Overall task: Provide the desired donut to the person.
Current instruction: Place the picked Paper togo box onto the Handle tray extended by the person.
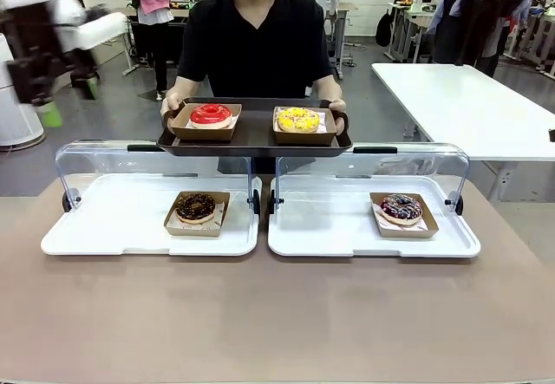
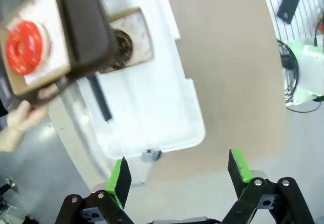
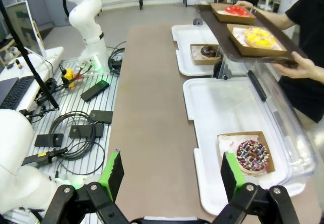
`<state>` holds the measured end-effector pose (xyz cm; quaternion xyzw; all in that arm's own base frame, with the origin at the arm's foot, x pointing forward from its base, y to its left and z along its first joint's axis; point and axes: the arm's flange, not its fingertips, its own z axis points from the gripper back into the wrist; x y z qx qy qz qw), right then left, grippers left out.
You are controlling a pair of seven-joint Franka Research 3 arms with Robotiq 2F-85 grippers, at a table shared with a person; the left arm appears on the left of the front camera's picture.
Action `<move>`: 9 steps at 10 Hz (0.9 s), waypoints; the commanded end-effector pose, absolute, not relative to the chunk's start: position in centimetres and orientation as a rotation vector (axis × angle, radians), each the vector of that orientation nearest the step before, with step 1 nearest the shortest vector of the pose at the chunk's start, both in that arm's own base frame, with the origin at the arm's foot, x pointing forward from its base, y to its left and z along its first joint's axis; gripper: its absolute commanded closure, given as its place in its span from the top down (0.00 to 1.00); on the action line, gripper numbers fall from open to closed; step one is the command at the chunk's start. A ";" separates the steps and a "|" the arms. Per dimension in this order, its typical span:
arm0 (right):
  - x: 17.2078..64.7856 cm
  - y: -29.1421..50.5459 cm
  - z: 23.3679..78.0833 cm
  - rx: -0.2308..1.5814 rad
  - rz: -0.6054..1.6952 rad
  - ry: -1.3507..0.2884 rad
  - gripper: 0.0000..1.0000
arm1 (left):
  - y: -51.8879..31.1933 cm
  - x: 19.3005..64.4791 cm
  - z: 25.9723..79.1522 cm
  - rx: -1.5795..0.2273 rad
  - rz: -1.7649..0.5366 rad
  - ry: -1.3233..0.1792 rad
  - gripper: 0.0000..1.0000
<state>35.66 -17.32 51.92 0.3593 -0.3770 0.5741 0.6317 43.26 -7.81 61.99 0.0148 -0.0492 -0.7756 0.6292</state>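
A dark tray [image 1: 254, 134] bearing red [image 1: 211, 113] and yellow [image 1: 298, 119] donuts is held out by the person [image 1: 256, 33]; both grippers [image 2: 179, 176] [image 3: 169, 176] are spread empty, best kept well clear while retreating.

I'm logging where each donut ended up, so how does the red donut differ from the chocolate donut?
The red donut has glossy plain red icing; the chocolate donut is dark brown with small speckles. The red donut sits on the dark tray that the person holds up; the chocolate donut rests in the left white display tray on the table. Both are ring donuts in brown cardboard holders.
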 end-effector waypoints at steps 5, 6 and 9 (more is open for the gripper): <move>35.7 -17.2 51.9 0.829 1.317 -0.886 1.00 | -0.6 41.3 57.7 0.049 -1.685 -0.138 1.00; 35.7 -17.2 51.9 0.829 1.317 -0.886 1.00 | -0.2 41.1 57.5 -0.027 -1.702 -0.145 1.00; 35.7 -17.2 51.9 0.829 1.317 -0.886 1.00 | -0.2 41.1 57.5 -0.027 -1.702 -0.145 1.00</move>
